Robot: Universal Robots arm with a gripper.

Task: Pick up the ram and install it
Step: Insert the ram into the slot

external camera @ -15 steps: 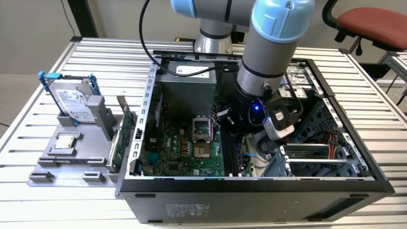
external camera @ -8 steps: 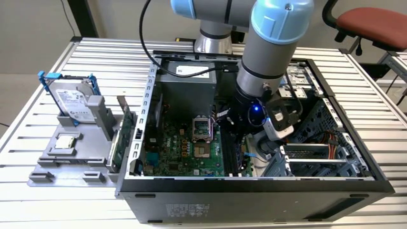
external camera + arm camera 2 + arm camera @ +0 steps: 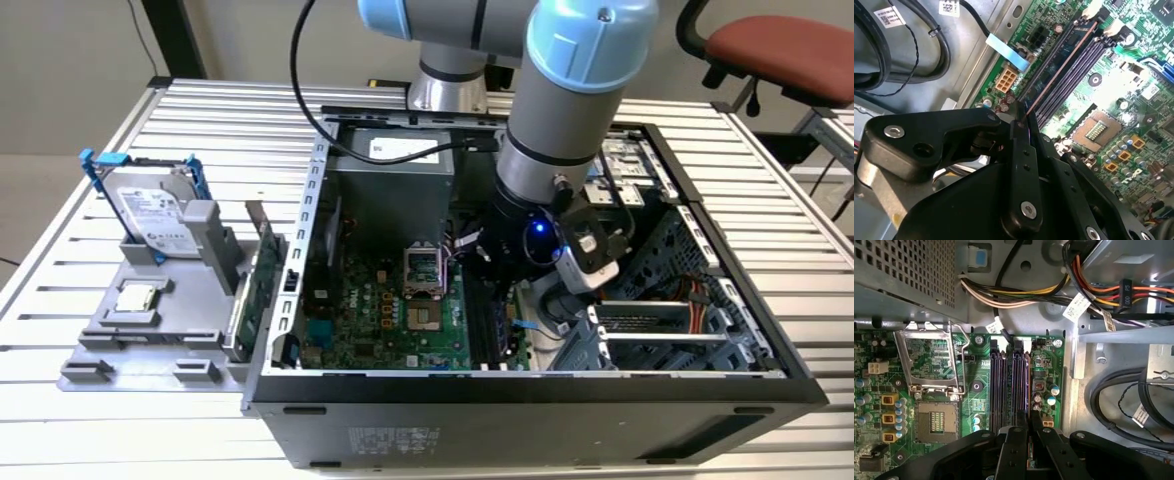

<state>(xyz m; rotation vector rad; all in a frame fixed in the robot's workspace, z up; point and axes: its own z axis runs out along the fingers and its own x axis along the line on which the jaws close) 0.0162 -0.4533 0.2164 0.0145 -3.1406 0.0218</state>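
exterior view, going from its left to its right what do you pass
hard drive in its blue caddy → green expansion card standing on edge → open processor socket → memory slots → black wrist of the arm → drive cage

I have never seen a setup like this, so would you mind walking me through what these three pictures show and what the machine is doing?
The machine is a single robot arm with a black gripper at its tip. The exterior view comes from a camera off the arm and looks down on an open computer case lying on a slatted metal table. The arm reaches down into the case. To the exterior view's left of it, a grey holder carries a hard drive and other parts. The two wrist views come from cameras riding on the arm, looking past the gripper at the green motherboard. The gripper is shut on the ram, a thin dark stick, which stands on edge along the long black memory slots. Whether it is fully seated, I cannot tell.
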